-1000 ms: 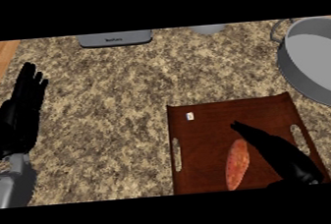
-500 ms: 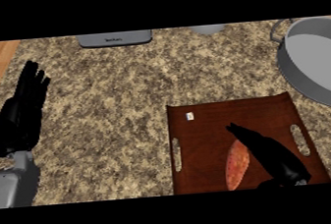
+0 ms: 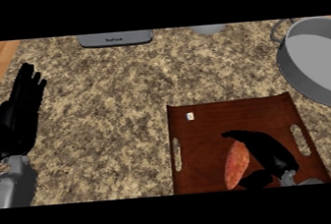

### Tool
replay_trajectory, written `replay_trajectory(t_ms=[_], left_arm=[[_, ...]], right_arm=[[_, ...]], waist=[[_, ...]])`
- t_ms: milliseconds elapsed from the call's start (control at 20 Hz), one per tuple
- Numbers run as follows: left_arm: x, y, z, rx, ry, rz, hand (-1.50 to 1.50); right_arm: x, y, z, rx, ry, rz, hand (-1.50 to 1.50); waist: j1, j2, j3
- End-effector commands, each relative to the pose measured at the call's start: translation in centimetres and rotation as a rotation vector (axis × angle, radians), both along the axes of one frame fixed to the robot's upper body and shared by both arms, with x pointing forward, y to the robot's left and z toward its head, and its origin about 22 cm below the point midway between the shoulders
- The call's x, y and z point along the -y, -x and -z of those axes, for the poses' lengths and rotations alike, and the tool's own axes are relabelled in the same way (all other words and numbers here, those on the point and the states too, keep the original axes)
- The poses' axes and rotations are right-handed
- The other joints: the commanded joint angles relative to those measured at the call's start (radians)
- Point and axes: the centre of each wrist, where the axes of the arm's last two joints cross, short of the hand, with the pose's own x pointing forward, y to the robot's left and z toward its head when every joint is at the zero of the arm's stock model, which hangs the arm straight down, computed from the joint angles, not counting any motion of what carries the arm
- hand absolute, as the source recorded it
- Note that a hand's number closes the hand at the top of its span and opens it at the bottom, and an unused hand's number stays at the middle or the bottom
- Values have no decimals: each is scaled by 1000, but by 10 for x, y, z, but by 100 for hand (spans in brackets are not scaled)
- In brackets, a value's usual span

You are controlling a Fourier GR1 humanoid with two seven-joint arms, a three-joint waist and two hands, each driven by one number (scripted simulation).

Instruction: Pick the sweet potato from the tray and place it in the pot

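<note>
- The sweet potato point(image 3: 235, 166) lies lengthwise in the near middle part of the brown tray point(image 3: 207, 135), its far tip pointing away from the robot.
- The right hand point(image 3: 272, 156) lies along the potato's right flank. Its fingers are curved over the potato's far end and its thumb is spread toward the near end, so the hand is open around the potato and not closed on it.
- The left hand point(image 3: 19, 115) rests open at the view's left edge, fingers up.
- Handling, as a judgement: the potato looks stiff, dense and fairly heavy for its size. Its skin is dull rather than slick, and its tapered ends could slide out of a pinch.
- The thick middle looks like the best place to hold it, with the fingers on one flank and the thumb on the other.
- The tray looks shallow, so a short lift should clear its rim and right handle slot.
- The grey pot point(image 3: 291, 82) stands far right, just beyond the tray's far right corner, and its wall needs a higher pass.
- A small white bit point(image 3: 190, 116) sits near the tray's far left corner, off the likely route.
</note>
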Motion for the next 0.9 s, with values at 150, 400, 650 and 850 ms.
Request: replay_trajectory(t_ms=[150, 400, 650, 850], left_arm=[[3, 4, 9, -21, -7, -8, 0], [11, -20, 2, -4, 3, 2, 0], [-1, 2, 4, -10, -2, -23, 0], [-3, 11, 4, -15, -11, -23, 0]], right_arm=[[4, 12, 4, 49, 24, -110, 150], [-9, 8, 23, 57, 13, -132, 150], [51, 47, -4, 46, 57, -570, 150], [105, 66, -38, 110, 51, -707, 150]], waist=[[-4, 0, 0], [-6, 1, 0], [-17, -6, 0], [-24, -6, 0]])
